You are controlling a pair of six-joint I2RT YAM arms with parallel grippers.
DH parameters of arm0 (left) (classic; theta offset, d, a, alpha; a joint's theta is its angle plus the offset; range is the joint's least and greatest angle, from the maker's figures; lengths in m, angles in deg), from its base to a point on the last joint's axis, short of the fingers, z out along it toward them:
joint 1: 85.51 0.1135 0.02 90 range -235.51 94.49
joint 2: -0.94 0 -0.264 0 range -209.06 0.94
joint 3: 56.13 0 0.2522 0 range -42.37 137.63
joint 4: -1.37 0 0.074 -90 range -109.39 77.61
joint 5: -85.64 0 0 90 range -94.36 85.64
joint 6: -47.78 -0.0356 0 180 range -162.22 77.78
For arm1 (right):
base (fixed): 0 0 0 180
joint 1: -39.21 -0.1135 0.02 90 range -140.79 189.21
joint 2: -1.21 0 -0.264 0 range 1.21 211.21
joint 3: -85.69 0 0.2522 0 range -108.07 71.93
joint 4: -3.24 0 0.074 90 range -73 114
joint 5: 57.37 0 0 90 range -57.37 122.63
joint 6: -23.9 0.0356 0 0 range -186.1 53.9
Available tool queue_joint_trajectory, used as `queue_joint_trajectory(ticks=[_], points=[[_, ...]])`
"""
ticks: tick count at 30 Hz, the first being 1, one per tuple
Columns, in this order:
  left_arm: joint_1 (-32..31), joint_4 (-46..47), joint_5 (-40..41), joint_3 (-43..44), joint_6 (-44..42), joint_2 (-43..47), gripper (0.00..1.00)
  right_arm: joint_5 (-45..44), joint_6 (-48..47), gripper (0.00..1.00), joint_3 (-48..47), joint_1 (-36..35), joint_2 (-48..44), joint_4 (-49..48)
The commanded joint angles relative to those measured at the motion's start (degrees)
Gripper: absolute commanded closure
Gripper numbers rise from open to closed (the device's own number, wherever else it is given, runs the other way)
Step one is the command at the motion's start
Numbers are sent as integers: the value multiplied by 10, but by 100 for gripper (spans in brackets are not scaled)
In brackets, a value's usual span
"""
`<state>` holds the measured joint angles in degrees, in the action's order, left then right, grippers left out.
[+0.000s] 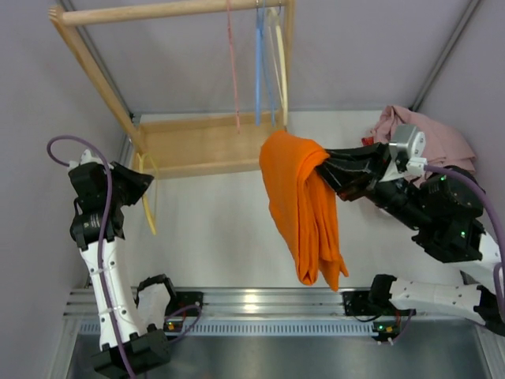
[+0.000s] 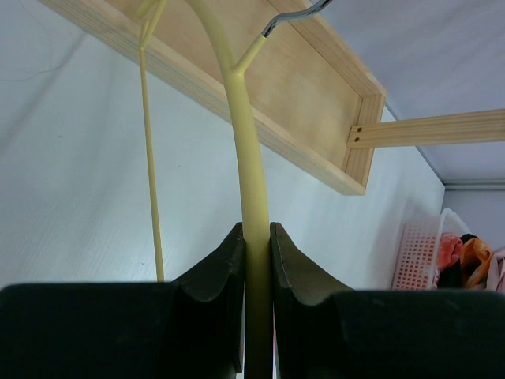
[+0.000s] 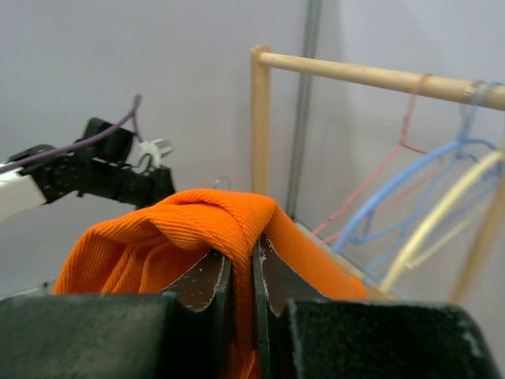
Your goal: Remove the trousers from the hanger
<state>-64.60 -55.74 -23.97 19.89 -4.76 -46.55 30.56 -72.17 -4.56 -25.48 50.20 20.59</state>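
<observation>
Seemingly the pulling-off is done: the right gripper has its jaws clamped on the bright orange cloth trousers, hanging free below them, well apart from the pale yellow plastic hanger pinched in the jaws of the left gripper. Next, I judge: carry them to the dusty pink cloth trousers heaped behind the right jaws, half hidden by that arm, and release.

The orange trousers are ribbed matt cloth, the yellow hanger smooth, seemingly plastic-coated, the rack bare grained wood.
</observation>
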Motion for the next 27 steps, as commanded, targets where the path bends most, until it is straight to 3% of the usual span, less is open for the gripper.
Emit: queue_joint_trajectory(ticks=[1, 5, 11, 22, 27], points=[[4, 63, 2, 28, -12, -6, 100, -19, 28, 100, -25, 67, -60, -38], [4, 72, 10, 33, -5, -14, 100, -16, 57, 100, -31, 177, -98, 3], [4, 84, 4, 43, 16, -24, 100, -19, 113, 100, -117, 339, -134, 126], [2, 90, -2, 42, 24, -9, 100, -311, 67, 100, -140, 562, -167, 252], [2, 91, -6, 45, 25, -3, 100, -418, 12, 100, -68, 635, -156, 243]])
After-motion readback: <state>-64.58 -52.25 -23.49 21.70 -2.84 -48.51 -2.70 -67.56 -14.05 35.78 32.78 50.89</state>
